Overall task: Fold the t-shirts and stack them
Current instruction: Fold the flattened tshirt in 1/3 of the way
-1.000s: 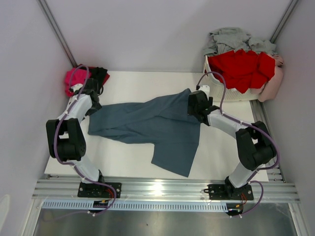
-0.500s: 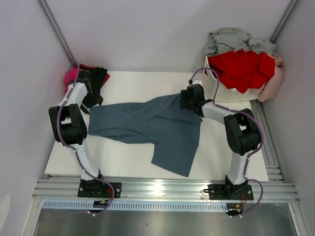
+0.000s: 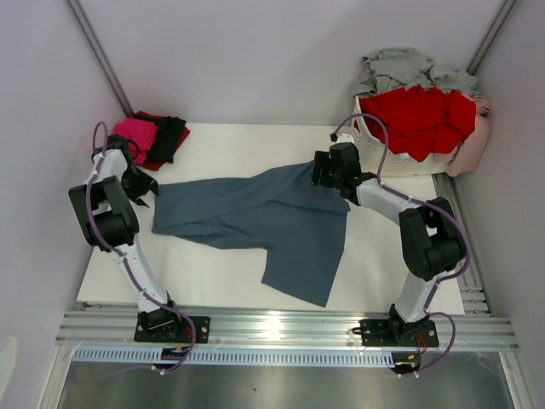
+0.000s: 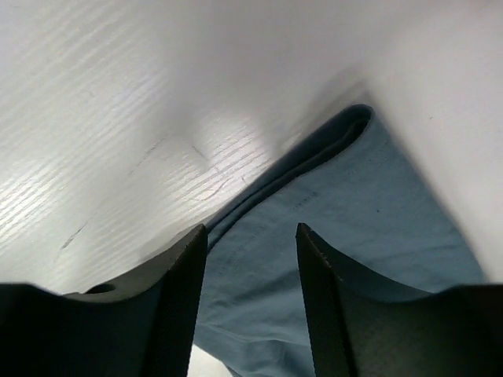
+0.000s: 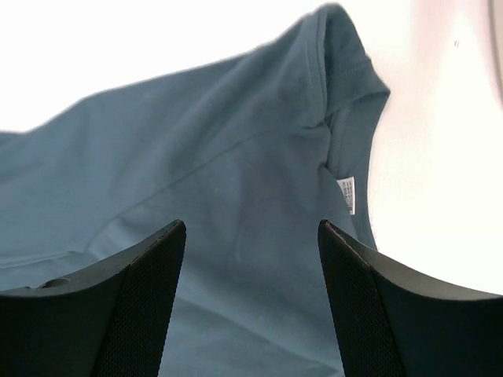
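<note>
Item: blue-grey shirt (image 3: pixel 255 217), lying rumpled on the worktop (image 3: pixel 247 145), long axis running left to right. Your left fingers (image 4: pixel 177 298) stand apart and empty over its left edge. Your right fingers (image 5: pixel 149 298), likewise spread and empty, hover over the collar end.

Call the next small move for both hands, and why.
Probably lower both and pinch the cloth. The left hand is open over the folded edge of the blue-grey shirt, the right hand open over its collar near the neck label; neither holds anything, and the shirt lies rumpled.
</note>
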{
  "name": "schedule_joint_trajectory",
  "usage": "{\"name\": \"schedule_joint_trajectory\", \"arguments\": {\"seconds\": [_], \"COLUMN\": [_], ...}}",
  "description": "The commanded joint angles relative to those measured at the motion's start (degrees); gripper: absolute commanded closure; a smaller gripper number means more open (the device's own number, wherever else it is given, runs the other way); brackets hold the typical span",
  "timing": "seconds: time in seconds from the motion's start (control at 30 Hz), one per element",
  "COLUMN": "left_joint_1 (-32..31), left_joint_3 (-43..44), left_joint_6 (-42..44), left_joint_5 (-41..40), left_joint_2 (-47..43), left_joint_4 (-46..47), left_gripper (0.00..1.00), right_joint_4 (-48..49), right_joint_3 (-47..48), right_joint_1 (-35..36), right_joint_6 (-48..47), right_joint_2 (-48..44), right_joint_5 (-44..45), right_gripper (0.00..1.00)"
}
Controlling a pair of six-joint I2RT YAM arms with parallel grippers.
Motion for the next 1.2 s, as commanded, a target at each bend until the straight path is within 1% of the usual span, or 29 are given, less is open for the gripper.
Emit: {"name": "schedule_joint_trajectory", "arguments": {"seconds": [0.0,0.1,0.13,0.2,0.27,0.33,0.4,0.5,0.57,0.6,0.63,0.73,0.83,0.9,0.93,1.13,1.17], "left_joint_1": [-0.36,-0.36,-0.28,-0.36,-0.45,-0.54,-0.89,-1.24,-1.33,-1.33,-1.33,-1.42,-1.68,-1.95,-2.21,-4.05,-4.49], "left_joint_3": [3.15,4.48,6.57,8.25,12.28,15.18,17.65,20.38,22.48,23.28,24.07,28.55,31.88,33.74,36.10,36.74,36.82], "left_joint_6": [0.15,0.67,0.85,1.11,1.29,1.55,1.73,1.82,2.43,2.87,3.13,3.75,4.80,5.24,5.33,8.23,9.80], "left_joint_5": [7.15,9.44,9.88,9.54,9.71,9.45,8.22,6.11,5.58,5.40,5.23,4.09,3.56,0.77,0.05,-6.53,-7.16], "left_joint_2": [2.62,4.30,4.91,6.06,8.16,10.27,10.98,12.21,13.44,13.97,14.49,16.78,18.36,19.94,20.38,20.04,20.21], "left_joint_4": [-0.17,-0.61,-1.40,-3.16,-6.23,-9.30,-10.28,-12.21,-13.27,-13.62,-14.06,-16.87,-19.06,-21.87,-22.67,-21.28,-21.01], "left_gripper": [0.49,0.49,0.49,0.46,0.43,0.41,0.40,0.41,0.43,0.50,0.50,0.51,0.49,0.48,0.47,0.48,0.48], "right_joint_4": [3.46,3.54,3.55,3.81,4.33,4.60,4.86,4.34,3.90,3.64,3.37,3.02,2.32,2.05,1.88,1.96,1.88], "right_joint_3": [-0.31,-0.31,-0.31,-0.31,-0.31,-0.13,0.48,1.62,1.98,2.24,2.50,3.03,3.91,4.70,4.88,5.05,5.14], "right_joint_1": [0.49,0.58,0.58,0.58,0.58,0.58,0.58,0.58,0.58,0.58,0.58,0.49,0.58,0.49,0.40,-0.21,-0.30], "right_joint_6": [0.74,0.57,0.57,0.56,0.65,0.83,1.01,0.92,0.65,0.57,0.48,-0.05,-0.40,-1.01,-1.28,-1.98,-1.81], "right_joint_2": [-4.10,-4.71,-4.80,-5.15,-5.41,-5.50,-5.59,-5.59,-5.59,-6.03,-6.21,-7.43,-8.49,-9.19,-9.80,-11.57,-11.48], "right_joint_5": [-0.44,-0.26,-0.17,-0.17,-0.52,-0.87,-1.14,-1.40,-1.40,-1.32,-1.40,-1.31,-1.40,-1.14,-1.05,-1.93,-2.10], "right_gripper": [0.28,0.28,0.28,0.28,0.28,0.28,0.28,0.28,0.29,0.29,0.29,0.29,0.29,0.29,0.29,0.28,0.28]}}
